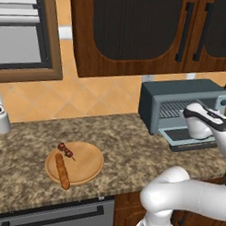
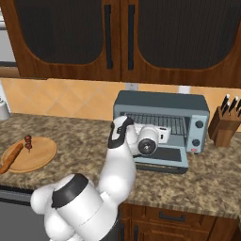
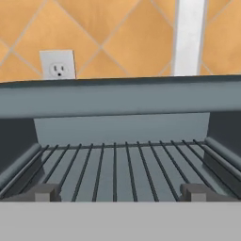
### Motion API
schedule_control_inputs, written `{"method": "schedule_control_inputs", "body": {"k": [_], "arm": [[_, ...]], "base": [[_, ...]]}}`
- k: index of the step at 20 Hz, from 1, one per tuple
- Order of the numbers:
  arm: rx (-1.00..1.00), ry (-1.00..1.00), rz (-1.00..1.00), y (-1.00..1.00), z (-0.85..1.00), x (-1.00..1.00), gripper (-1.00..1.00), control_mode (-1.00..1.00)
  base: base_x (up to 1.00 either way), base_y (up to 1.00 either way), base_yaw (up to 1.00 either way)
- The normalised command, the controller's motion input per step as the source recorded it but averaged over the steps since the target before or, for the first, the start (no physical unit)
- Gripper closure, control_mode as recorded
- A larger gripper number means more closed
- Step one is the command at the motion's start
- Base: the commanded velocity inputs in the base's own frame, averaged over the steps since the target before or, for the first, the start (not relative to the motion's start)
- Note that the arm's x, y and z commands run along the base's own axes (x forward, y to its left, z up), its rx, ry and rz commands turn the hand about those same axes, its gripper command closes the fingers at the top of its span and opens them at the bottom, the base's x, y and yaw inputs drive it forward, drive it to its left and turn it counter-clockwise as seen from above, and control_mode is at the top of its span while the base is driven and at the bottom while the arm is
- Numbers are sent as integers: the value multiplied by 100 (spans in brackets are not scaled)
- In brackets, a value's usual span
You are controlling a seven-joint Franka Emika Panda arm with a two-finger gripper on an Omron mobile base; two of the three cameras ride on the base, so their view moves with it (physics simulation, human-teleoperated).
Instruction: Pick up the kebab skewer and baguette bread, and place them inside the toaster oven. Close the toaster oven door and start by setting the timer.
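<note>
- Far left, counter: round wooden plate [image 1: 87,165] sits near the front edge, well apart from the oven.
- Baguette bread [image 1: 63,171] lies on the plate's left half, long axis running front to back. Not picked. Judged: step outstanding.
- Kebab skewer [image 1: 65,150] lies on the plate just behind the baguette's far end, chunks visible. Contact betw. the two: cannot tell. Also not picked.
- Counter [image 1: 132,143] betw. plate and oven: speckled granite, bare.
- Centre-right: toaster oven [image 2: 162,104] against the tiled backsplash. Toaster oven door [image 2: 167,155] is dropped open, lying roughly flat toward the front. Wire rack [image 3: 117,169] carries no food; cavity unloaded.
- Gripper [image 3: 120,192] sits at the oven mouth, facing in over the rack. Jaws spread to full width, nothing betw. them, nothing held. Fingertips [image 3: 44,192] low at the rack's front edge.
- Wall outlet [image 3: 57,69] on tiles above and behind the oven.
- Knobs [image 2: 199,124] on oven's right panel; setting not legible. Judged: timer not started.
- Far right: knife block [image 2: 225,123] beside the oven, not involved.
- Status, judged: oven open and ready, zero of two items loaded. Left: fetch skewer, fetch baguette, load both, shut door, set timer.
</note>
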Motion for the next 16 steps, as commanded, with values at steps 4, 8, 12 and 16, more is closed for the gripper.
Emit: {"method": "schedule_control_inputs", "body": {"k": [4,8,12,16], "arm": [[0,3,0,-6,0,18,-100,-100],[0,7,0,0,0,23,-100,-100],[0,5,0,0,0,38,-100,-100],[0,7,0,0,-5,16,-100,-100]], "base": [[0,0,0],[0,0,0],[0,0,0],[0,0,0]]}}
